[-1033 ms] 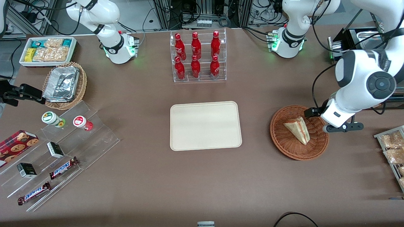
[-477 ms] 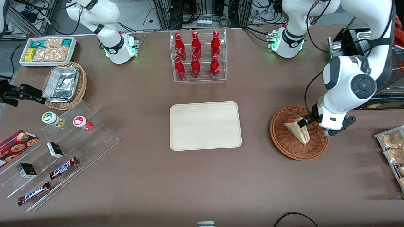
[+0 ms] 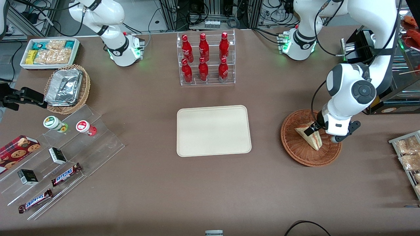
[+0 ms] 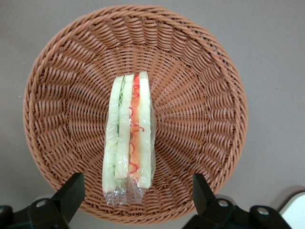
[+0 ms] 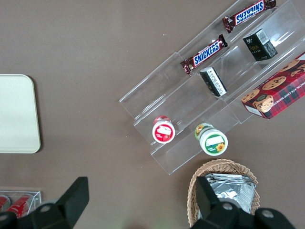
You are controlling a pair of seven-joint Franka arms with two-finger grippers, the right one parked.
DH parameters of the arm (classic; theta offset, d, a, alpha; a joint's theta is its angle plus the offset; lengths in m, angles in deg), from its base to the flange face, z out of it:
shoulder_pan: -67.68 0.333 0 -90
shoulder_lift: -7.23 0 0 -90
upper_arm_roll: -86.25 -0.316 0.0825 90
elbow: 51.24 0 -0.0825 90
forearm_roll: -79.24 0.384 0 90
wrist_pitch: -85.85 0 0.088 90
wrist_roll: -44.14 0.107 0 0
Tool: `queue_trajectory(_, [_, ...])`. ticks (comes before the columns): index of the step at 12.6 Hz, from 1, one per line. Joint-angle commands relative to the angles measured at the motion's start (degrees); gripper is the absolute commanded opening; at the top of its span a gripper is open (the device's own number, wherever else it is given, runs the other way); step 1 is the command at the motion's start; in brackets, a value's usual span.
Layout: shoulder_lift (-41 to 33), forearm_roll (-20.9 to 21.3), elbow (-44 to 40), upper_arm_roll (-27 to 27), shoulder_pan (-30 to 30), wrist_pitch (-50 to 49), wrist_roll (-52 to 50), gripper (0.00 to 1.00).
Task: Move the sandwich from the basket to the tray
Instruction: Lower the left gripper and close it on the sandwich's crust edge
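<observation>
Your gripper (image 3: 311,128) hangs over the basket (image 3: 295,149), which sits toward the working arm's end of the table, well apart from the tray (image 3: 213,130). The sandwich (image 3: 310,139) lies in the basket's middle, wrapped in clear film, its cut edge with the red and green layers facing up at the wrist camera.

In the wrist view the gripper (image 4: 136,191) is spread wide, one fingertip (image 4: 72,191) to each side of the sandwich (image 4: 128,143), holding nothing. The wedge runs lengthwise between the two fingers, closer to one than the other, and its wrapped narrow end reaches about level with them. From the front one dark finger seems to overlap the sandwich's upper corner, though you cannot tell whether it touches or only hovers above.
</observation>
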Motion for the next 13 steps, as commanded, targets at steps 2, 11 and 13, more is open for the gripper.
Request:
queue_trajectory(2, [2.18, -0.37, 0.38, -0.29, -0.61, 2.36, -1.26, 1.00])
queue_trajectory(11, [5.62, -0.10, 0.73, -0.38, -0.61, 4.21, -2.40, 0.36])
queue_trajectory(13, [5.53, 0.94, 1.26, -0.38, -0.61, 3.95, -2.32, 0.00])
